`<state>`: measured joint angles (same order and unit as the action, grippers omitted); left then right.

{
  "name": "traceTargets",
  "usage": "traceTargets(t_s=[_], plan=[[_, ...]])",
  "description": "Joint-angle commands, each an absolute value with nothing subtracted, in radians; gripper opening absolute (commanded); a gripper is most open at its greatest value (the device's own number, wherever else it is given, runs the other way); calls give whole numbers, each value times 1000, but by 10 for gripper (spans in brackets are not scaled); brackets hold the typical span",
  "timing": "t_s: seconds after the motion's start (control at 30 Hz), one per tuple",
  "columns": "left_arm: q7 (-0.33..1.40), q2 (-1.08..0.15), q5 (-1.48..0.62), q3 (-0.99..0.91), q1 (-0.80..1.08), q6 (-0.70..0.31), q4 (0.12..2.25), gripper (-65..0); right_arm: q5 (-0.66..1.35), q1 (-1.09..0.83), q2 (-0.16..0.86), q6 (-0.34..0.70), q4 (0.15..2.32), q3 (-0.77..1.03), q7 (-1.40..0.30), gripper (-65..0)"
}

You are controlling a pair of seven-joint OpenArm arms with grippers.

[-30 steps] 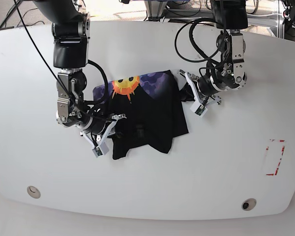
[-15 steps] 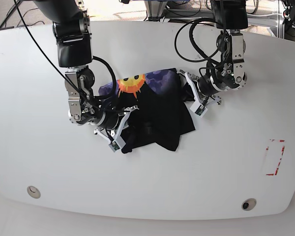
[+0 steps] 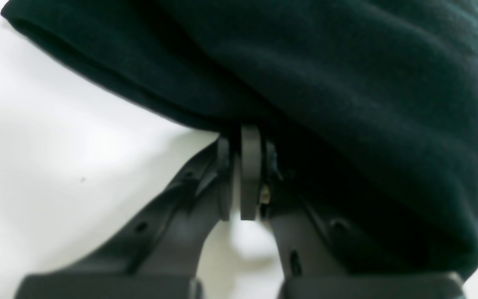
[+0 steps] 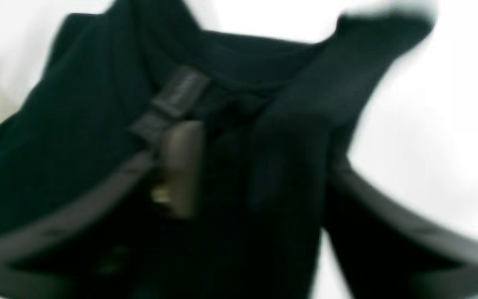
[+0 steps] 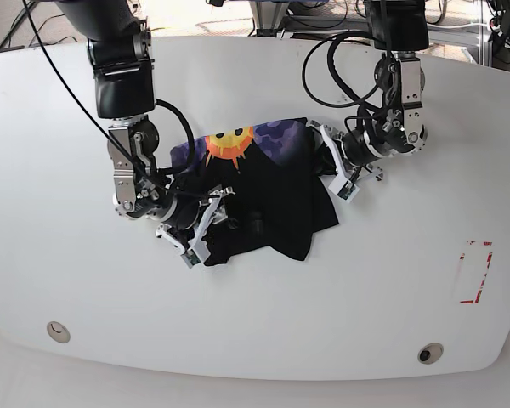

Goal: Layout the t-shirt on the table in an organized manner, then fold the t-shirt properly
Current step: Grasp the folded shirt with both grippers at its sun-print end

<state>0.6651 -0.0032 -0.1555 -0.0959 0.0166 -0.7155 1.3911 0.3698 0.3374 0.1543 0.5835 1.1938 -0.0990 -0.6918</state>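
The black t-shirt (image 5: 268,200) lies doubled over, fairly smooth, near the middle of the white worktop (image 5: 68,280), its printed side with an orange sun face partly turned up at the far edge. Nothing is laid out flat yet: sleeves and hem cannot be told apart, and cloth is doubled over itself. The left claw (image 3: 245,174) is clenched on a fold at the shirt's edge, the cloth draped over its tips. The right claw (image 5: 206,223) sits at the opposite side with its jaws spread apart around dark cloth; whether it grips anything I cannot tell, the wrist view being blurred. By my judgement the spreading stage is unfinished, and all folding remains.
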Motion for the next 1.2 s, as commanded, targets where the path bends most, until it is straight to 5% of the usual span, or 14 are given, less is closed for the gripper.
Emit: traceTargets(t_s=[0.0, 0.17, 0.57, 0.8, 0.87, 1.17], plan=[[745, -10, -85, -96, 22, -698, 1389, -633, 387, 384, 177, 588, 1234, -96, -671, -216], [745, -10, -85, -93, 22, -698, 1389, -633, 387, 387, 193, 588, 1326, -96, -688, -138], [745, -2, -87, -91, 54, -698, 1606, -633, 387, 328, 209, 588, 1761, -96, -914, -140], [745, 31, -87, -91, 48, -698, 1808, -631, 386, 240, 213, 588, 1830, -94, -920, -144], [745, 36, -87, -73, 45, -698, 1831, -629, 386, 219, 213, 588, 1816, -94, -918, -174], [745, 102, -79, 101, -1, -698, 1819, -632, 386, 168, 234, 590, 1698, -94, -806, -493]])
